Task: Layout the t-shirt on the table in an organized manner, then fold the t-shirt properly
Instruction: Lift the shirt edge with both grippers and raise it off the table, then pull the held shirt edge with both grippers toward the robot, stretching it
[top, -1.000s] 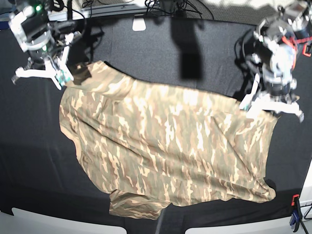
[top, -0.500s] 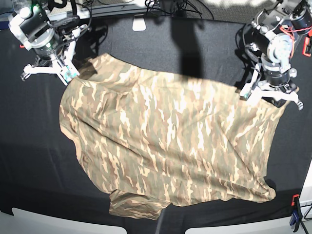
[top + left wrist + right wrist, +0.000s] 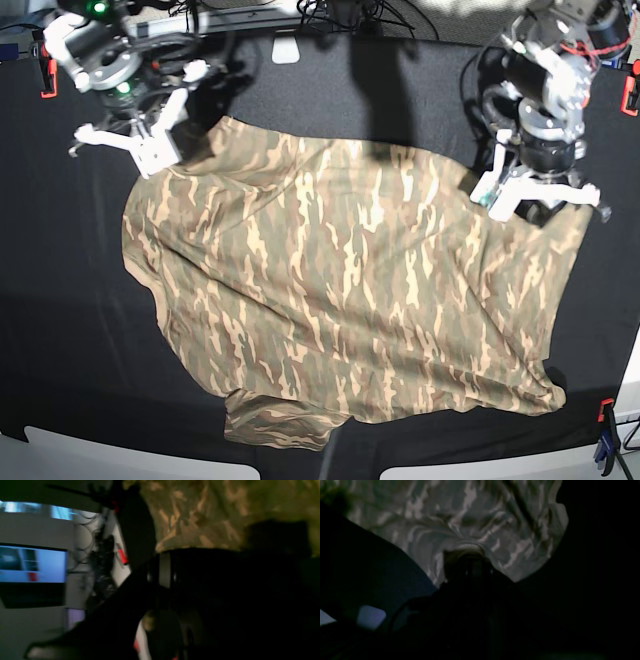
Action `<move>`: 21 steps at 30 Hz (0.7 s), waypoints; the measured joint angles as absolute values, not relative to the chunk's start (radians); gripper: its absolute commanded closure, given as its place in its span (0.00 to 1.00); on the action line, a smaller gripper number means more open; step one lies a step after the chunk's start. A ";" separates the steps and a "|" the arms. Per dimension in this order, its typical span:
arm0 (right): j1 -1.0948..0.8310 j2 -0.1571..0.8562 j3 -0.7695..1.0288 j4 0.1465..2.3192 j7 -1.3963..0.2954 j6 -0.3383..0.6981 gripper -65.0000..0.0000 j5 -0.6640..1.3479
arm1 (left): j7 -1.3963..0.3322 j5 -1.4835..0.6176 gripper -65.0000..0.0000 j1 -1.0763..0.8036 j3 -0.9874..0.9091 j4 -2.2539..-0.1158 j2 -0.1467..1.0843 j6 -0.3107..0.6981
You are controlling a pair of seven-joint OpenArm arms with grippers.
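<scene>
The camouflage t-shirt [image 3: 340, 290] lies spread, wrinkled, on the black table [image 3: 60, 330], with a folded lump at its near edge. My right gripper [image 3: 158, 155] is at the shirt's far-left corner and is shut on the fabric. The right wrist view shows cloth [image 3: 475, 517] bunched at the gripper [image 3: 466, 552]. My left gripper [image 3: 535, 205] is at the shirt's far-right edge and is shut on it. The left wrist view is dark and blurred. It shows the shirt [image 3: 200, 512] above the gripper body, with the jaws hidden.
Red clamps sit at the table's far left [image 3: 44, 75] and far right [image 3: 630, 95], and another clamp sits at the near right [image 3: 605, 430]. A white object [image 3: 286, 48] and cables [image 3: 340, 15] lie along the far edge. White panels [image 3: 120, 462] border the front.
Both grippers have moved towards the table's far edge and inward, taking the shirt's far corners with them. The shirt's far edge now lies higher in the base view.
</scene>
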State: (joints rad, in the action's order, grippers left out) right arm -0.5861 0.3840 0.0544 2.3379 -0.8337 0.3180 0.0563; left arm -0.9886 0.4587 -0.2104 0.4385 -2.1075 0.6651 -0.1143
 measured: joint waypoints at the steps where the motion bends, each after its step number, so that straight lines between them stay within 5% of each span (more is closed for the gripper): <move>1: -0.570 0.377 0.055 2.338 -0.833 0.318 1.00 0.057 | -0.962 0.406 1.00 -0.210 0.396 -2.107 0.665 -0.115; 11: -0.454 0.299 0.055 2.338 -0.779 0.322 1.00 0.110 | -0.810 -0.106 1.00 -0.210 0.012 -2.107 0.665 0.073; 21: -0.451 0.262 0.055 2.315 -0.757 0.401 1.00 0.106 | -0.781 -0.192 1.00 -0.246 0.004 -2.015 0.646 0.146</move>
State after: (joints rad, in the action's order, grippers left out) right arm -0.4507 0.2623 0.0551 2.3146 -0.7567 0.4011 0.1062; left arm -0.7807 -0.1917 -0.2459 0.0036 -2.0151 0.6456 0.1459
